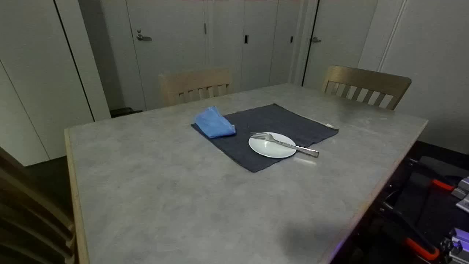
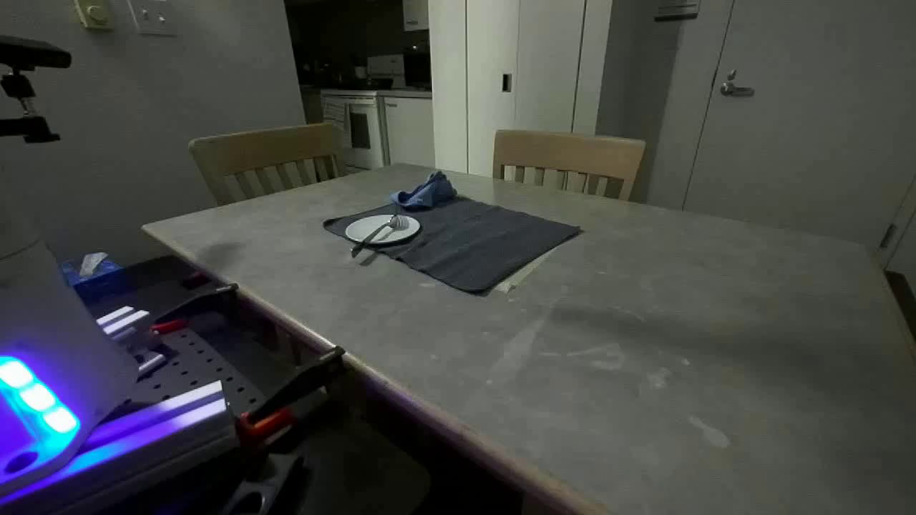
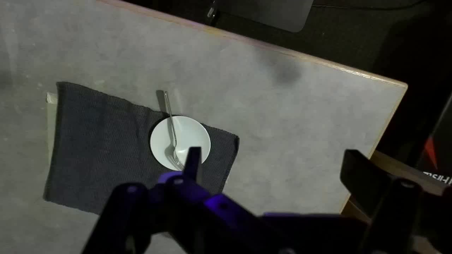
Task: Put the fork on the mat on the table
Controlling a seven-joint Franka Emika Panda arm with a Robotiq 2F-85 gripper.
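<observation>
Silver-grey fork [image 1: 287, 145] lies across the plate [image 1: 267, 148] on the mat [image 1: 271, 118] (hand [image 3: 272, 158] spread wide).

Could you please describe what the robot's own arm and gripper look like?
In an exterior view, the arm is smooth and pale grey, with three lights glowing white amid blue and violet. In the wrist view, the gripper looks black, partly sheened violet, with angular fingers.

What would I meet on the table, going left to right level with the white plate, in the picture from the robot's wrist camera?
Pale strip, dark grey mat, white plate, table's right-hand edge. The fork and gripper overlap other things, so they're left out.
</observation>
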